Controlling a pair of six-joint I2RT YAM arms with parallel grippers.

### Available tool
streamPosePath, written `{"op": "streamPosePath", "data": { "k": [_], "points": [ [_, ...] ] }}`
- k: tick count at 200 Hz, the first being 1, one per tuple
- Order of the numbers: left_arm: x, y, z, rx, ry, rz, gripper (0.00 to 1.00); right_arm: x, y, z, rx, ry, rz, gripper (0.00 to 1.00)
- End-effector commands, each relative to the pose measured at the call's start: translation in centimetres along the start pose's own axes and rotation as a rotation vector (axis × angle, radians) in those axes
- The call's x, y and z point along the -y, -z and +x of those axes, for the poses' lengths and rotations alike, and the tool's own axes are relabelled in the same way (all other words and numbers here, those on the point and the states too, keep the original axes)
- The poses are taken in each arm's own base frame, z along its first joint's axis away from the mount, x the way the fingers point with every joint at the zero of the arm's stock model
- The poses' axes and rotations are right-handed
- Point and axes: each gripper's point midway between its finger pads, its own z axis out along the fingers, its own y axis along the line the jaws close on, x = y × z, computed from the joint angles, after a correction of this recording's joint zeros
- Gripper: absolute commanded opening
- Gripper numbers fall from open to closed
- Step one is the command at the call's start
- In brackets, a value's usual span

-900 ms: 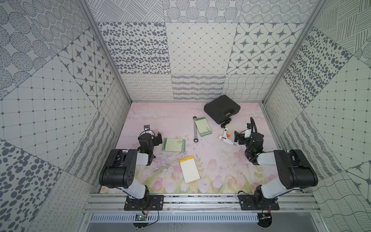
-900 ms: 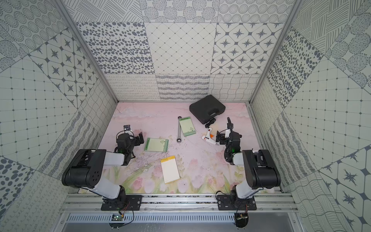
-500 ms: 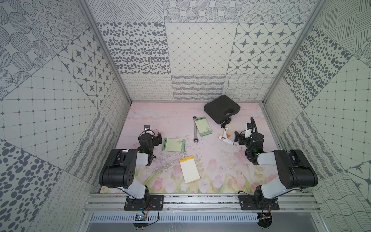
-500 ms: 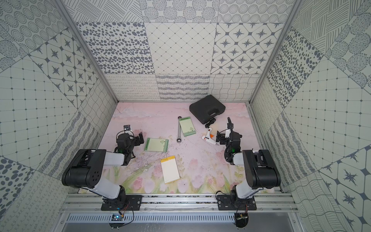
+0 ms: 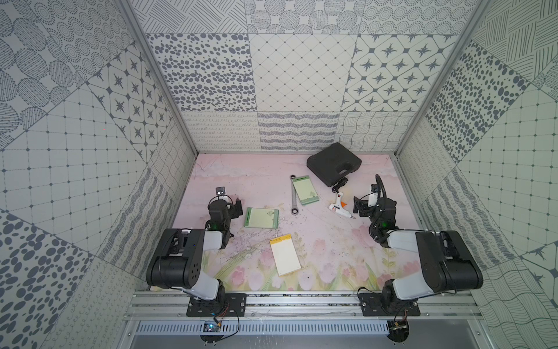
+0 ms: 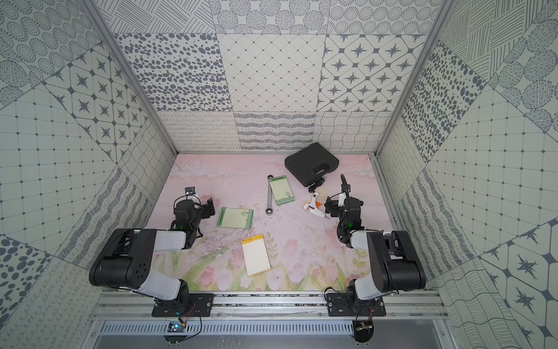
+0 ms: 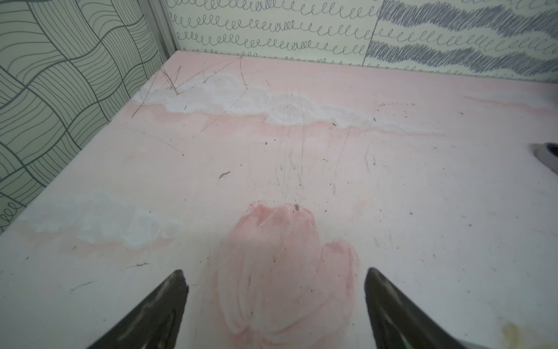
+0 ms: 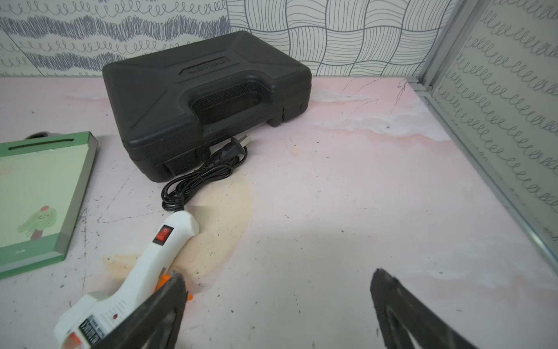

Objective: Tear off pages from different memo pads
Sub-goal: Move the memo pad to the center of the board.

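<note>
The left hand (image 5: 238, 207) hangs low over the desk (image 5: 241, 175), fingers spread with nothing between them. The right hand (image 5: 358, 208) is spread the same way and empty.

Ahead of the left hand the desk runs bare to the back wall (image 7: 271, 33) and the side wall (image 7: 60, 90), which leaves free room there. Just to its inner side, clear of the fingers, lies the near green pad (image 5: 261, 218). Its long axis runs across the desk, with the slotted dark band toward the left hand and the tree picture at the end away from it.

The cream pad (image 5: 285, 255) lies between the two arms, closer to their bases than either hand. Its long axis points away from the robot, a little skewed, with the yellow band at the far end.

The far green pad (image 5: 306, 190) sits between the hands and slightly beyond them. Its long axis also points away, with the slotted band farthest. A wrench (image 5: 293, 195) lies right alongside its edge on the left hand's side.

Outward of the right hand the desk is open up to the wall. On its inner side a white glue gun (image 5: 340, 208) lies just beside the fingers; I cannot tell whether they touch.

The right wrist view adds the far green pad's thickness and the cord (image 8: 205, 172) coiled against a black case (image 8: 199, 99). The left wrist view gives only desk, walls and one end of the wrench. The near green pad and the cream pad show in both top views alone.
</note>
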Motion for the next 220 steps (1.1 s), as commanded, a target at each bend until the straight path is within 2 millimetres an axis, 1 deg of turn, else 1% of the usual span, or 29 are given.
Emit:
{"op": "streamPosePath", "data": {
  "k": [1,5,9,18,29,37,47,53,63,75,80,82,86,90,98,99,111,118,134,138,141,154,168,182,199,220],
  "points": [
    [-0.2,2.9,-4.9,0.051,0.033,-0.095,0.85,-1.5,1.8,-5.6,0.073,0.115,0.053,0.96],
    [0.2,3.4,-5.4,0.041,0.070,-0.081,0.83,-2.1,2.0,-6.7,0.077,0.125,0.041,0.96],
    [0.6,3.9,-5.9,0.028,0.114,-0.064,0.80,-2.7,2.2,-7.4,0.070,0.126,0.019,0.96],
    [1.7,4.8,-6.1,-0.029,0.212,-0.022,0.75,-3.8,2.6,-8.1,0.033,0.095,-0.035,0.91],
    [4.0,5.8,-5.9,-0.114,0.305,0.071,0.69,-4.9,2.9,-8.2,-0.044,0.020,-0.090,0.84],
    [5.9,6.7,-5.5,-0.180,0.351,0.151,0.67,-6.3,3.3,-8.0,-0.101,-0.019,-0.154,0.77],
    [8.3,7.8,-4.9,-0.262,0.379,0.240,0.63,-8.2,4.0,-7.6,-0.168,-0.064,-0.226,0.73],
    [9.2,8.5,-4.1,-0.322,0.397,0.265,0.63,-9.8,4.6,-7.4,-0.197,-0.075,-0.293,0.71],
    [10.9,9.8,-2.8,-0.419,0.398,0.330,0.67,-12.4,5.7,-6.9,-0.250,-0.088,-0.398,0.69],
    [11.9,11.2,-1.0,-0.526,0.409,0.361,0.68,-15.5,7.3,-5.5,-0.359,-0.114,-0.531,0.67],
    [12.5,11.8,-0.3,-0.567,0.417,0.388,0.65,-16.6,7.8,-4.7,-0.415,-0.133,-0.577,0.65],
    [12.8,12.1,0.0,-0.585,0.420,0.403,0.64,-17.2,8.2,-4.2,-0.448,-0.144,-0.600,0.63],
    [13.3,12.6,0.5,-0.615,0.421,0.433,0.62,-17.8,8.5,-3.8,-0.479,-0.154,-0.619,0.61],
    [13.7,13.0,1.1,-0.644,0.426,0.453,0.61,-18.8,9.0,-2.7,-0.544,-0.167,-0.650,0.58],
    [14.1,13.8,2.4,-0.706,0.448,0.464,0.59,-20.3,9.9,-1.5,-0.617,-0.170,-0.707,0.57],
    [14.1,13.9,2.5,-0.712,0.451,0.465,0.58,-20.8,10.3,-1.1,-0.638,-0.168,-0.724,0.57],
    [14.8,15.1,4.1,-0.795,0.480,0.503,0.54,-22.7,11.7,0.9,-0.732,-0.147,-0.757,0.58],
    [15.0,15.7,4.9,-0.837,0.493,0.513,0.54,-23.5,12.5,1.8,-0.770,-0.135,-0.775,0.58],
    [15.1,17.3,6.4,-0.900,0.479,0.510,0.57,-25.0,14.0,3.6,-0.849,-0.160,-0.810,0.59],
    [15.0,17.6,6.4,-0.900,0.471,0.509,0.58,-25.3,14.3,4.0,-0.868,-0.173,-0.823,0.59],
    [14.9,18.1,6.8,-0.922,0.462,0.499,0.59,-25.6,14.6,4.2,-0.879,-0.181,-0.833,0.59],
    [14.9,19.6,7.3,-0.961,0.442,0.514,0.60,-26.2,15.4,5.2,-0.932,-0.215,-0.848,0.59],
    [15.0,21.1,8.0,-1.013,0.444,0.527,0.60,-26.8,16.1,5.7,-0.965,-0.233,-0.874,0.59],
    [15.0,22.4,9.5,-1.085,0.452,0.510,0.59,-27.3,16.7,5.9,-0.981,-0.244,-0.890,0.58],
    [15.3,23.4,11.3,-1.153,0.420,0.490,0.59,-27.7,17.1,6.4,-1.004,-0.253,-0.901,0.57],
    [16.1,23.8,12.9,-1.179,0.380,0.484,0.60,-27.9,17.0,7.4,-1.039,-0.274,-0.897,0.55]
  ]
}}
